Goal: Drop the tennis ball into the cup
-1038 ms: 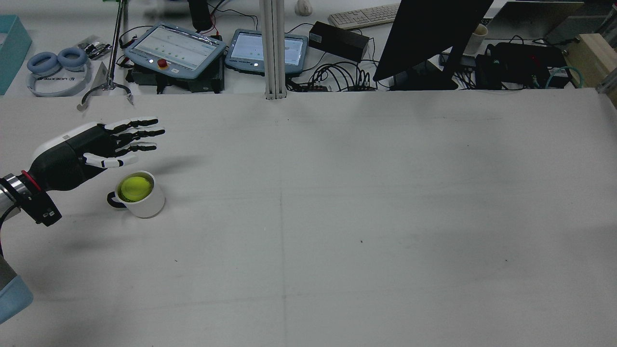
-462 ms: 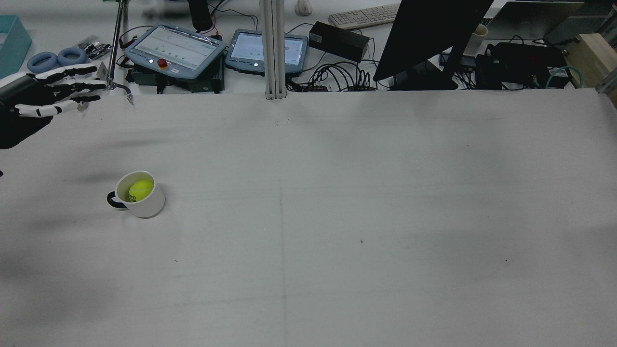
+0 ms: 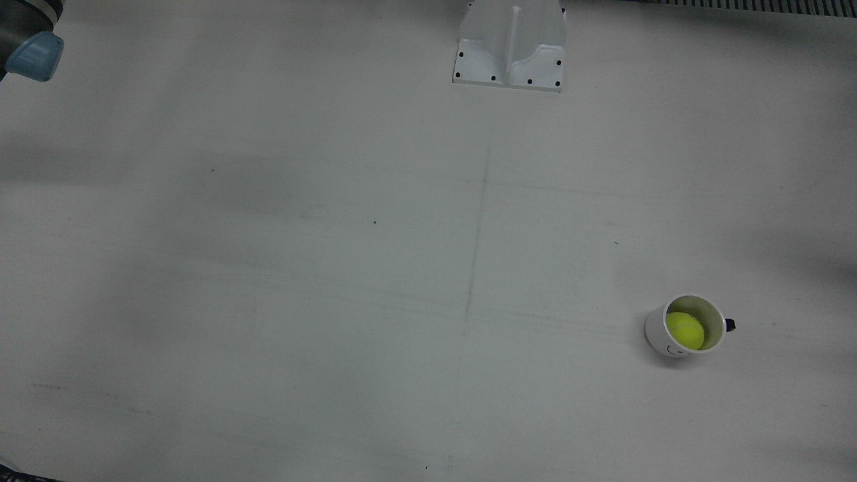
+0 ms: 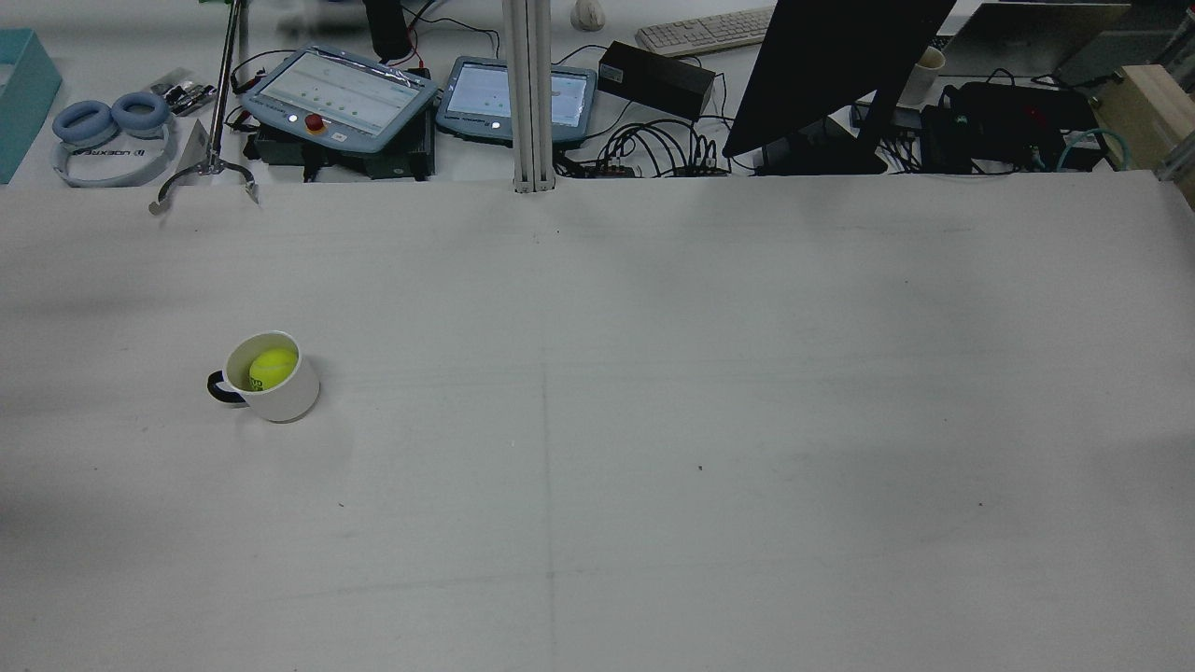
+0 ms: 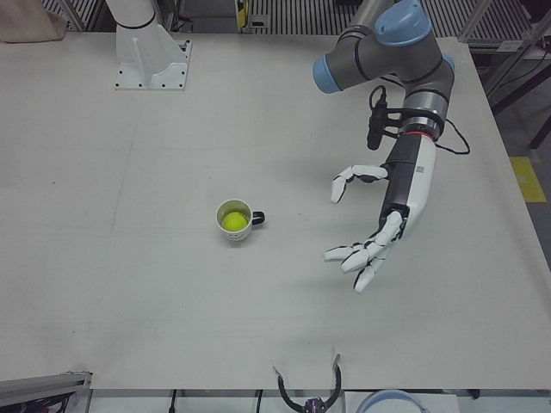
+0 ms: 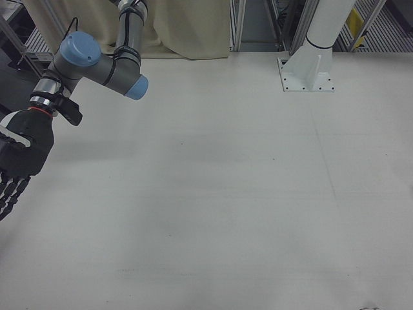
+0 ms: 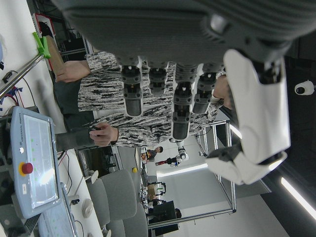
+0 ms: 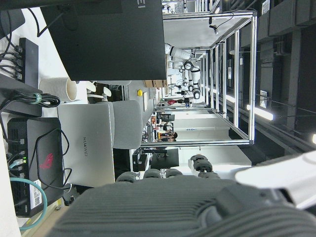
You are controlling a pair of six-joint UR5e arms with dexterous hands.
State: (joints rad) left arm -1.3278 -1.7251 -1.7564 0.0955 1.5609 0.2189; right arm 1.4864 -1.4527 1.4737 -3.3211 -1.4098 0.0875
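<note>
A white cup (image 4: 288,399) with a dark handle stands upright on the table's left half in the rear view. The yellow-green tennis ball (image 4: 273,368) lies inside it. Cup (image 3: 658,337) and ball (image 3: 684,331) also show in the front view, and cup (image 5: 242,233) and ball (image 5: 231,222) in the left-front view. My left hand (image 5: 387,225) is open and empty, raised off the table well to the side of the cup. My right hand (image 6: 19,155) hangs at the far edge of the other half, fingers straight, holding nothing.
One pedestal is bolted to the table. Beyond the table's far edge stand two tablets (image 4: 341,93), a dark monitor (image 4: 831,65), cables and blue headphones (image 4: 107,131). A clamp stand (image 4: 210,168) sits at that edge.
My open left hand drew away from just above the cup, up and to the left, and left the rear view. The ball sank from the cup's rim down inside it.
</note>
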